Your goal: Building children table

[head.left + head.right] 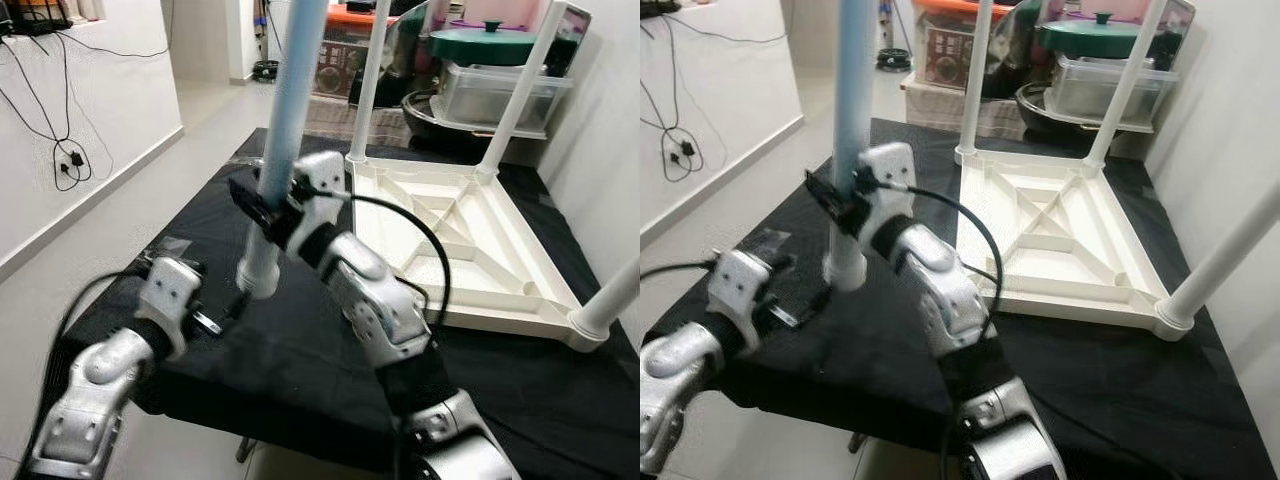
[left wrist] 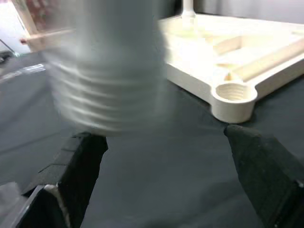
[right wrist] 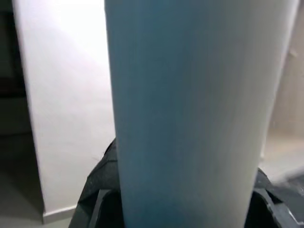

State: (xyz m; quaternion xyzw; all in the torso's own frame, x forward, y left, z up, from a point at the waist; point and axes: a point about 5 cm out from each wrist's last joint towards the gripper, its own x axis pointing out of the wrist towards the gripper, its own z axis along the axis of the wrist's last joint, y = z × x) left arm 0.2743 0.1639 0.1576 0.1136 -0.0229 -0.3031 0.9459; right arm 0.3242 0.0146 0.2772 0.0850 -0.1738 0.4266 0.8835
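Nearest, the left gripper hovers low over the black cloth, fingers spread apart (nothing between them). Just beyond, the right gripper clamps the pale blue table leg, held nearly upright, its threaded white end above the cloth. Farther back lies the upturned white tabletop, with three legs standing at its corners.

A lived-in home: stacked storage tubs, a lidded cooking pot, tiled floor, wall socket with trailing cables.
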